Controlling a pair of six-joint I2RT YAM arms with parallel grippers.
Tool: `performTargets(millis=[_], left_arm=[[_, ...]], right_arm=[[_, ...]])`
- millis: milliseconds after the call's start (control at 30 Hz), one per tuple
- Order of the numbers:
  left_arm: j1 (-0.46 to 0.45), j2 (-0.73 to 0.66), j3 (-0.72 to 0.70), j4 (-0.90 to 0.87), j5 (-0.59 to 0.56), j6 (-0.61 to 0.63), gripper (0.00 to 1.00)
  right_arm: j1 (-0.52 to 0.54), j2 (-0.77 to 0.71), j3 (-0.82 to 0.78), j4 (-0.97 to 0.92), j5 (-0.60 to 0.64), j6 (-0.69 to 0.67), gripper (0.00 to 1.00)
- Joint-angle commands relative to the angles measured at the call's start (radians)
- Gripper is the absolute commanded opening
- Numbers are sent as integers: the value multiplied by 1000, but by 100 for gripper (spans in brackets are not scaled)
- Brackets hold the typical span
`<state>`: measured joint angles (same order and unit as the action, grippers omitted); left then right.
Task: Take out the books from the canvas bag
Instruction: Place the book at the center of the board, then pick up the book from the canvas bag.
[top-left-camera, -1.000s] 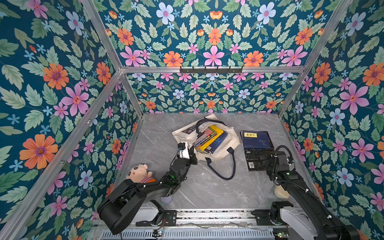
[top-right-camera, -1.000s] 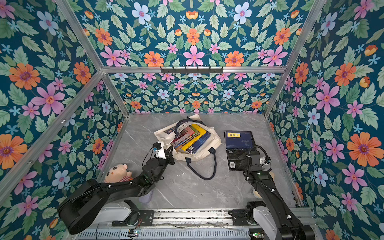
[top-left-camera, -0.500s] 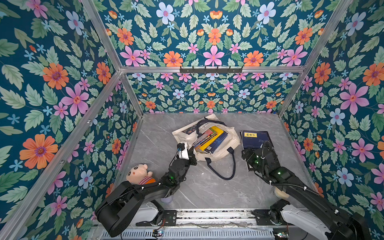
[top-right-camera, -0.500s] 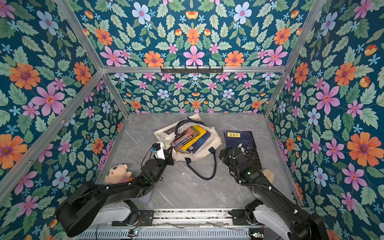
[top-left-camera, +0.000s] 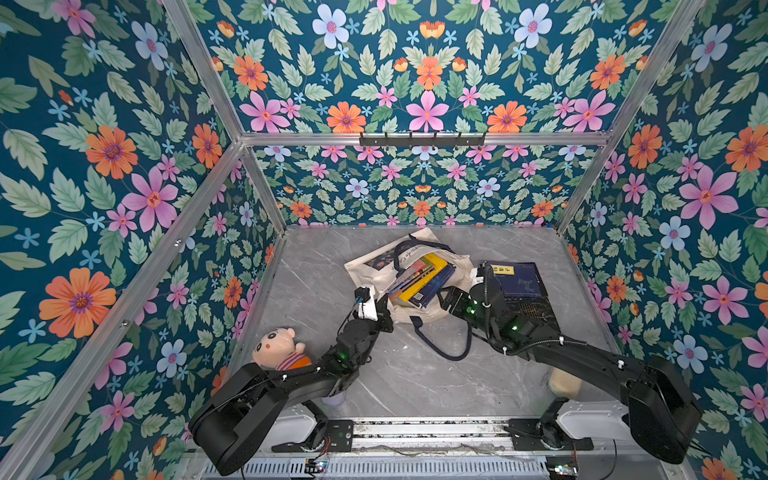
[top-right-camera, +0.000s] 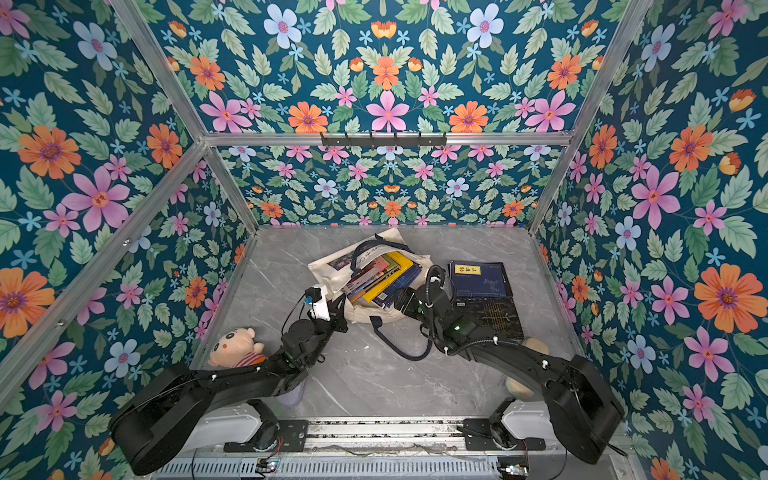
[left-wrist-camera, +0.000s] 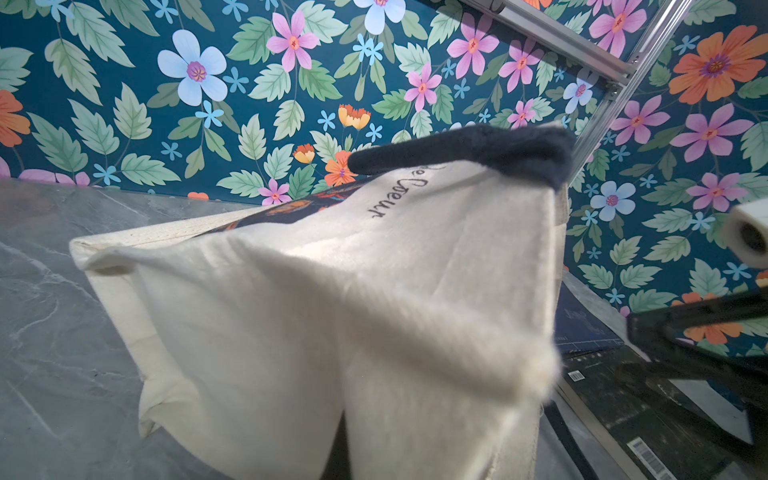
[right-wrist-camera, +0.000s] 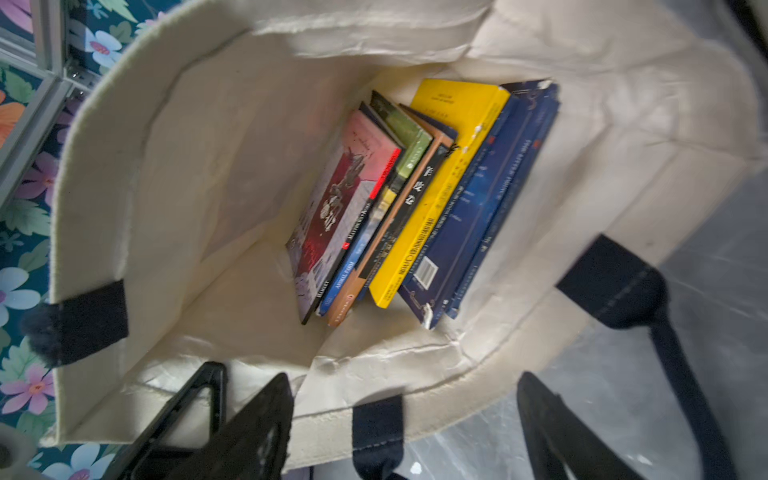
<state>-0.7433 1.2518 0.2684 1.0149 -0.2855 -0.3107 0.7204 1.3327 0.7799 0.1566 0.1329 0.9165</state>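
The cream canvas bag (top-left-camera: 370, 270) (top-right-camera: 328, 270) lies on the grey table with its mouth facing the arms. Several books (top-left-camera: 419, 280) (top-right-camera: 382, 276) sit inside it, spines outward, red, yellow and navy in the right wrist view (right-wrist-camera: 415, 199). My left gripper (top-left-camera: 380, 309) (top-right-camera: 336, 309) is shut on the bag's rim and holds the mouth up; the cloth (left-wrist-camera: 332, 311) hides its jaws in the left wrist view. My right gripper (top-left-camera: 451, 299) (right-wrist-camera: 405, 378) is open at the mouth and holds nothing, its jaws on either side of the near rim. A navy book (top-left-camera: 515, 278) and a black book (top-left-camera: 532, 313) lie on the table to the right.
A plush doll (top-left-camera: 278, 347) (top-right-camera: 232, 345) lies by the left wall beside my left arm. One navy handle (top-left-camera: 449, 353) loops over the table in front of the bag. A beige object (top-left-camera: 563, 380) sits under my right arm. Floral walls close in three sides.
My right arm has swung left from over the two laid-out books to the bag's mouth, its jaws narrowing a little. The left gripper and the bag have stayed put.
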Motion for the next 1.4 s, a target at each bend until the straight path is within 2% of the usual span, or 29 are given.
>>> performTargets(millis=[0, 100, 367, 600, 767, 1367], left_arm=[[1, -14, -6, 74, 20, 11, 0], [1, -25, -12, 80, 17, 13, 0], [1, -26, -21, 97, 21, 14, 0], [2, -34, -23, 99, 20, 13, 0], [2, -35, -24, 99, 20, 17, 0], [1, -35, -24, 100, 20, 18, 0]], right_arm=[[5, 74, 40, 105, -34, 3, 79], [8, 156, 94, 130, -58, 7, 75], [10, 366, 260, 128, -106, 29, 72], [11, 478, 328, 152, -102, 81, 62], [16, 528, 382, 149, -104, 79, 56], [19, 634, 519, 72, -16, 70, 46]])
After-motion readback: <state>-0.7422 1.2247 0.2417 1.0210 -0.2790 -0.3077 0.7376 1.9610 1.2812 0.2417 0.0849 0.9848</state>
